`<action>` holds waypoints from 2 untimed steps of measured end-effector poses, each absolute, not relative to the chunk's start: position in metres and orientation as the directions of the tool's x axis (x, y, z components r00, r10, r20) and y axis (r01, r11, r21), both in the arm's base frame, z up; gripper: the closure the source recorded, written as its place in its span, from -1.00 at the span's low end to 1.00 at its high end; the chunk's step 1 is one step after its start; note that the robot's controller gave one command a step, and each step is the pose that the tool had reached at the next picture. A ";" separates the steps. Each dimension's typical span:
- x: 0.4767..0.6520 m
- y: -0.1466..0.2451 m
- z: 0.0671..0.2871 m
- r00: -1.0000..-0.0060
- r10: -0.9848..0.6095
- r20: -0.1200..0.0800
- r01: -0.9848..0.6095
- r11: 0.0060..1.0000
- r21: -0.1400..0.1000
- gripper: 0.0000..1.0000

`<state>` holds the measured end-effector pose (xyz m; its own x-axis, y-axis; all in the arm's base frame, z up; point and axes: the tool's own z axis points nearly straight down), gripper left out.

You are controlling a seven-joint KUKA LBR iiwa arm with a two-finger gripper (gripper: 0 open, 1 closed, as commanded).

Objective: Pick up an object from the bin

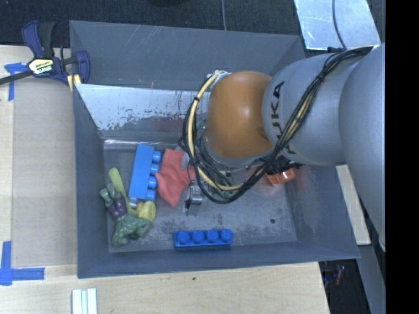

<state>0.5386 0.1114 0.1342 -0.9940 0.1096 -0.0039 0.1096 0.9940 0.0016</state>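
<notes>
Salmon-red piece (171, 175), soft-looking and crumpled, lies near the middle of the grey bin (88, 175) floor, touching the right side of a long blue block (143, 170) with studs that stands lengthwise towards the back wall. The gripper (194, 201) shows as a dark tip just beside the salmon-red piece's right edge, low over the floor, below the round orange cover (239, 113) on the wrist. Whether it is open or closed I cannot tell, as the cover and the looped cables (194, 120) hide most of it, and nothing can be seen held in it. The grey arm (327, 110) reaches in from the right. In front of the gripper, near the front wall, a short blue studded block (203, 238) lies crosswise. A small heap of green, yellow and purple toys (126, 209) sits in the front left corner, against the long blue block. A copper-orange thing (281, 175) lies at the right, partly under the arm.
</notes>
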 end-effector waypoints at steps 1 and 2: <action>0.571 0.128 0.098 -1.000 -0.022 -0.010 -0.022 1.000 0.002 -1.00; 0.580 0.131 0.074 -0.999 -0.037 -0.010 -0.037 0.999 0.002 1.00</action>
<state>0.5796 0.1314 0.0744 -0.9993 -0.0367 -0.0104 -0.0367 0.9993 0.0023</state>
